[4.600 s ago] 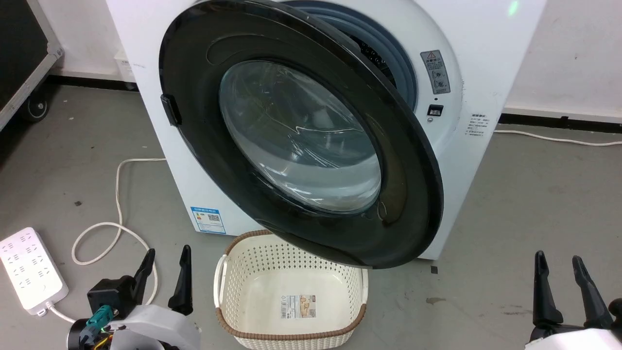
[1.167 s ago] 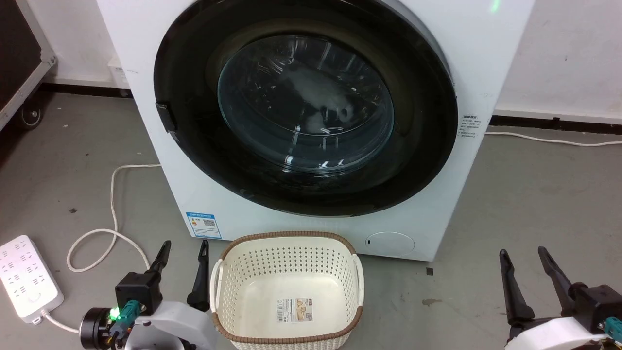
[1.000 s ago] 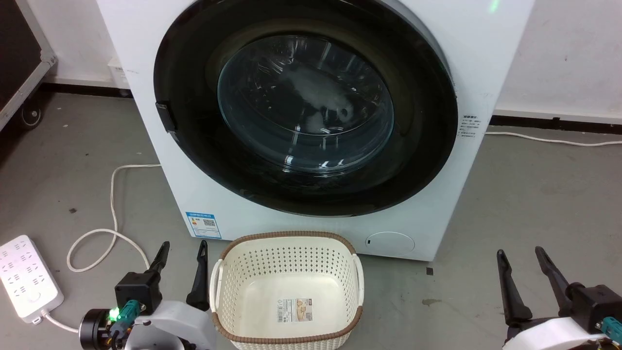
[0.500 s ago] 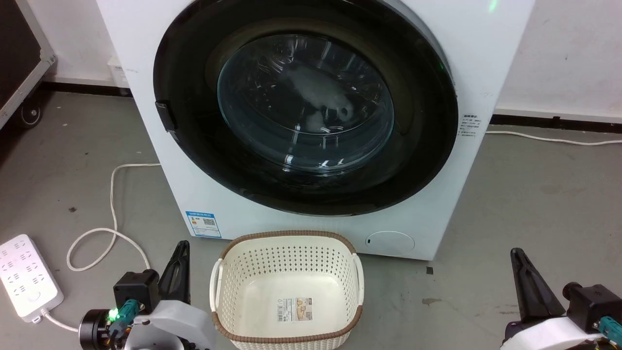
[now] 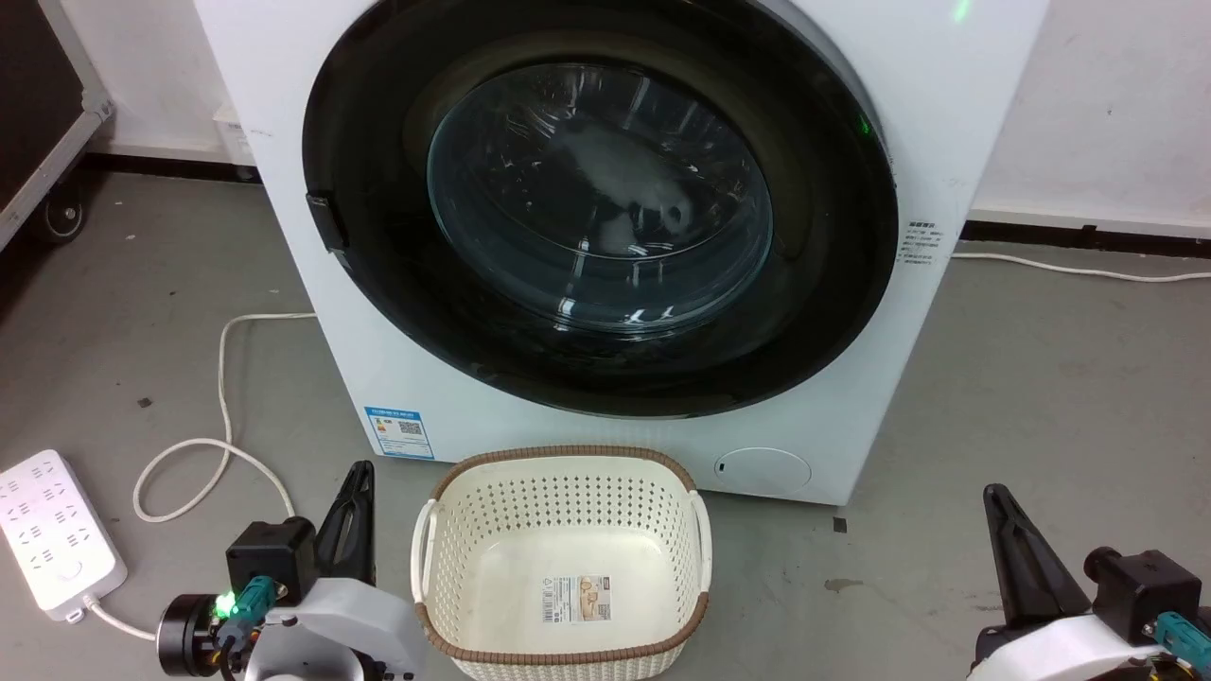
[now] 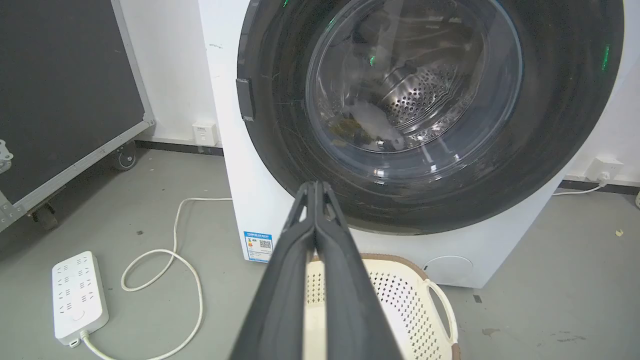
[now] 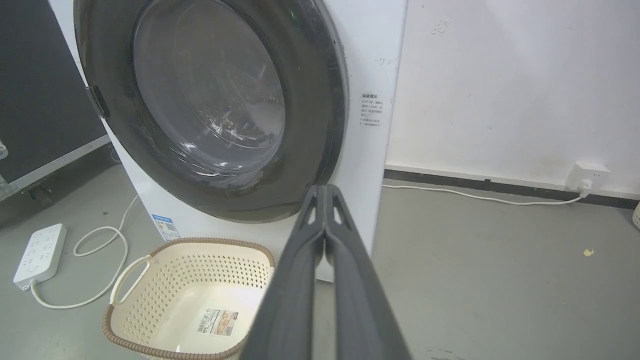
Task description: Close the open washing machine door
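On the floor (image 5: 1022, 378) before us, the washing machine (image 5: 492, 430) stands with its door (image 5: 605, 208) lying flush in the round front, and the steel drum shows through the glass in the left wrist view. Just in front of the machine's lower edge sits a basket (image 5: 563, 452), and a power strip (image 5: 57, 530) lies well to its left. Our left gripper (image 5: 359, 482) hovers just left of the basket and our right gripper (image 5: 998, 506) well to its right, both with jaws pressed together on nothing and well apart from the door.
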Controlling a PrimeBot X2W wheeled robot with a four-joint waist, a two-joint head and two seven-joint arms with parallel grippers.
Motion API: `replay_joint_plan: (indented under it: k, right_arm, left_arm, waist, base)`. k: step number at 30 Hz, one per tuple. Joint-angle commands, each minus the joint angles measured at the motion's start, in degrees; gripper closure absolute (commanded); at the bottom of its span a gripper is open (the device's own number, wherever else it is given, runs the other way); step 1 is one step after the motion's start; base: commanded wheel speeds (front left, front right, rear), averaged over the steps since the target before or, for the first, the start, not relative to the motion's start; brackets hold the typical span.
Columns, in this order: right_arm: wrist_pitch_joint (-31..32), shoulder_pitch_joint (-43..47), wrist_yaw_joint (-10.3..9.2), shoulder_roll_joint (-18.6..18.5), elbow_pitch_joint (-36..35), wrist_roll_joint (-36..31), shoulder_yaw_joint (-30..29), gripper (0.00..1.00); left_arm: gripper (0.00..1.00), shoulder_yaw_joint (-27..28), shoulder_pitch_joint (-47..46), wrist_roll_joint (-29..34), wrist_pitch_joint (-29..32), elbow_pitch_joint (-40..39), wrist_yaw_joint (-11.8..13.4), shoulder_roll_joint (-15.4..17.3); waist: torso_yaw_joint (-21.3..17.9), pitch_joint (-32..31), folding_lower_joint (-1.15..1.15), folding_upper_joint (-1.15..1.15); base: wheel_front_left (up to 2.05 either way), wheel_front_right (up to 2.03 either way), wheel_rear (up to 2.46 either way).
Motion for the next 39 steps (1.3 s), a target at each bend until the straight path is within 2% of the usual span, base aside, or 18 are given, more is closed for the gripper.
replay_joint_plan:
  k: [1,39]
  right_arm:
    - [0.2,-0.3,-0.02,0.0,-0.4,-0.4,0.2,1.0]
    - [2.5,-1.0,-0.03,-0.1,-1.4,-1.6,2.0,1.0]
  left_arm:
    - [1.0,0.4,0.7,0.7,0.2,-0.4,-0.3,-0.3]
    - [1.0,3.7,2.4,6.2,3.3,-4.1,-2.1,-3.3]
  waist:
    - [0.0,0.0,0.0,0.0]
    - [1.1,0.6,0.0,0.0]
  base:
    - [0.0,0.0,0.0]
    - [0.0,0.0,0.0]
